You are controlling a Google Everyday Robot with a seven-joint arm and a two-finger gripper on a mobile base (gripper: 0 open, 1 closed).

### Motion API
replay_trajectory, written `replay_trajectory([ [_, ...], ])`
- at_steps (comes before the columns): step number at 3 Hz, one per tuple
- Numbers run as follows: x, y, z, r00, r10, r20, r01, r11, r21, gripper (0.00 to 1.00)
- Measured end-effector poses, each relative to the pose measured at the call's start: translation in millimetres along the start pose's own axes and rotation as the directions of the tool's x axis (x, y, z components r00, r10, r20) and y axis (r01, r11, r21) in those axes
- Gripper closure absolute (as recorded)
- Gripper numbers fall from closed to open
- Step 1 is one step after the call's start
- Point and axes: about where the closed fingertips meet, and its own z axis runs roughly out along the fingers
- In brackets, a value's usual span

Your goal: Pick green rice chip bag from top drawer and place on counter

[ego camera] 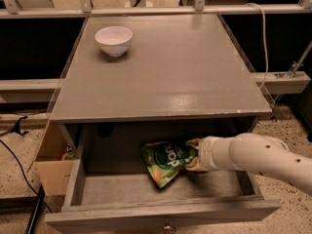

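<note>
**My arm: white shell, dark dots**

My arm [253, 156] is a smooth, rounded white shell, thickest toward the right edge of the view; small dark round holes dot its upper side in a loose row; a narrow seam rings the wrist, setting off a short white collar; beyond it my gripper [193, 155], dull tan, sits inside the top drawer [74, 184].

Robot test lab: metal rails [146, 11], loose cables [263, 48], speckled floor [287, 126], jaws inside the top drawer [161, 216].
</note>
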Motion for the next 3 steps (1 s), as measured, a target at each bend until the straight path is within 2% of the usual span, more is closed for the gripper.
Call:
replay_trajectory([
  [1,0.0,0.0,0.0,1.0,0.0,0.0,0.0,1.0,0.0,0.84],
  [2,-0.5,-0.1,-0.1,1.0,-0.001,0.0,0.001,1.0,-0.001,1.0],
  [3,-9.0,-4.5,-8.9,1.0,-0.008,-0.005,0.008,0.9999,-0.007,1.0],
])
